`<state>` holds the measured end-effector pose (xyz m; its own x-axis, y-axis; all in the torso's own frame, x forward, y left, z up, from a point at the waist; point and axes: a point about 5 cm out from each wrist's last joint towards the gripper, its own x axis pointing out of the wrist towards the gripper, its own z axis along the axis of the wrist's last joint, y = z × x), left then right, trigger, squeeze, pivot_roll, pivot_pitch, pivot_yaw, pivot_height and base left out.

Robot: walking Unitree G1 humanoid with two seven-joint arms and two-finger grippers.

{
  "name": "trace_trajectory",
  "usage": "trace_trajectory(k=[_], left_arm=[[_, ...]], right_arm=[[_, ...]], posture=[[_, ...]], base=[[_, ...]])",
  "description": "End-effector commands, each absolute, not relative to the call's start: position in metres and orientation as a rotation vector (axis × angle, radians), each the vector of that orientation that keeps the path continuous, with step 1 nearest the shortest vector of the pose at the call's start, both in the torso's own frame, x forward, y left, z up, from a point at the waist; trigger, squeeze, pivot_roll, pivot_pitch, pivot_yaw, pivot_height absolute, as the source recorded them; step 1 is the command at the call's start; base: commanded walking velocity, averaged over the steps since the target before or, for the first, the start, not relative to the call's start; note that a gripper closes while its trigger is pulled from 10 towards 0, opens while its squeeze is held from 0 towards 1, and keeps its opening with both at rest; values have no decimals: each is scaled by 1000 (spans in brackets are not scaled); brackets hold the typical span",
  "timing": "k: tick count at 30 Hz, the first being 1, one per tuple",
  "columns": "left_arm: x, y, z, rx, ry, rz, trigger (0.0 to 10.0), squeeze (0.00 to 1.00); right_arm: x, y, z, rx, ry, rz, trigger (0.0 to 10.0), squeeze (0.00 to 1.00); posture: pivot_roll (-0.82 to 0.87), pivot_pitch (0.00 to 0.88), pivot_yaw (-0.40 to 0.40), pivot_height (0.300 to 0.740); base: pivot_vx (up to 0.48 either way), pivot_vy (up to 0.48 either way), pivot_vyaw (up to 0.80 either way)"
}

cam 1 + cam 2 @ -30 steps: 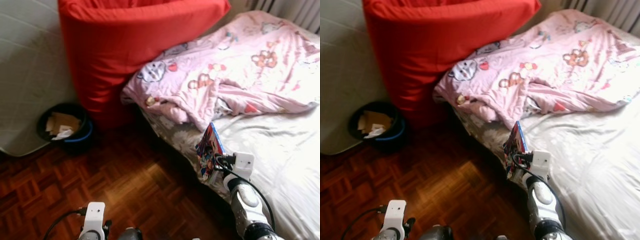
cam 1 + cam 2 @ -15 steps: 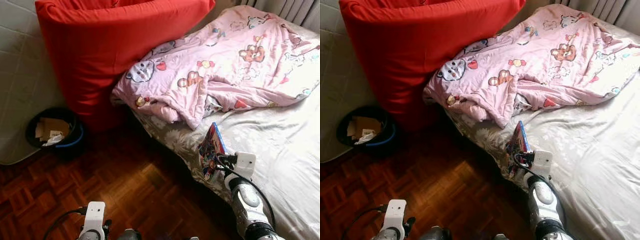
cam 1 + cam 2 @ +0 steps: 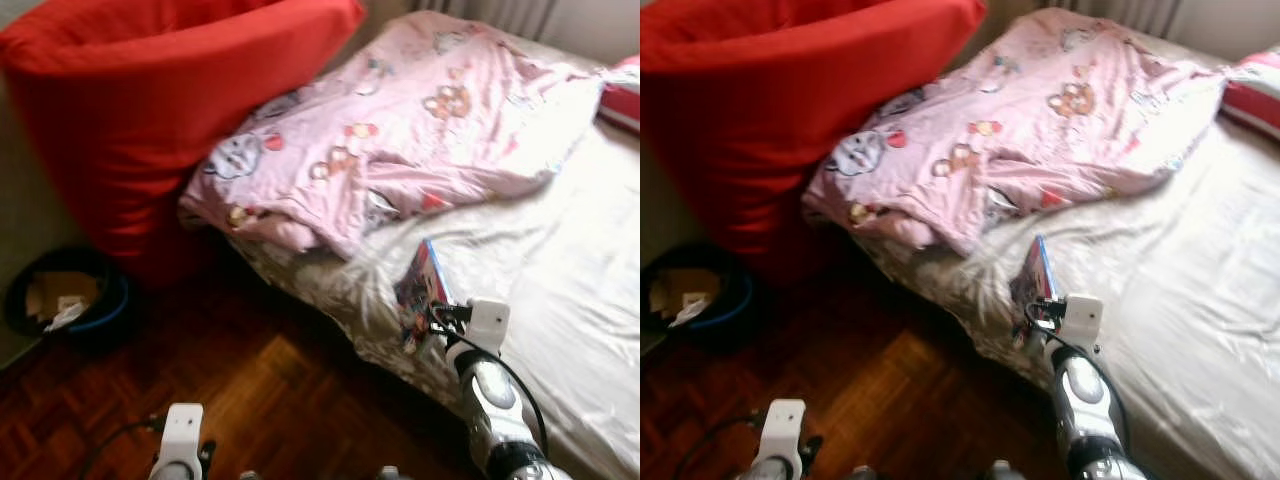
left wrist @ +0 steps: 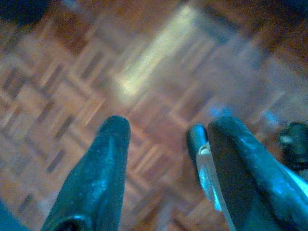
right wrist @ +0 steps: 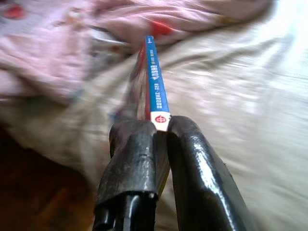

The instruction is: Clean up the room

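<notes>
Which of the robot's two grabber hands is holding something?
The right gripper, over the edge of the bed: its fingers are shut on a thin book with a blue spine. The left gripper hangs open above the wooden floor, holding nothing.

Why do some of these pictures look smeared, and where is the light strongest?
Left and right eye views: softly blurred all over, likely camera motion; daylight washes out the white bed sheet, while the dark round bin sits in shade. Left wrist view: brown parquet floor smeared, with a bright glare patch. Right wrist view: the thin blue-spined book in the right gripper is fairly sharp, bedding behind it blurred.
</notes>
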<state>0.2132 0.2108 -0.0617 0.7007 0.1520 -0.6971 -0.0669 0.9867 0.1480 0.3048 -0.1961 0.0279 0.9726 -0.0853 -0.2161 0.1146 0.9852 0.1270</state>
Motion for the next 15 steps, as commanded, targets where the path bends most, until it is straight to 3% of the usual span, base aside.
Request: trace_trajectory(k=[1, 15], left_arm=[[203, 214, -67, 117, 819, 130, 10000, 0], [204, 214, -66, 113, 810, 132, 10000, 0]], right_arm=[[306, -198, 32, 153, 177, -125, 10000, 0], [306, -201, 32, 147, 174, -151, 10000, 0]], posture=[[-36, 205, 20, 740], [-35, 206, 18, 740]], base=[[0, 0, -800], [0, -53, -800]])
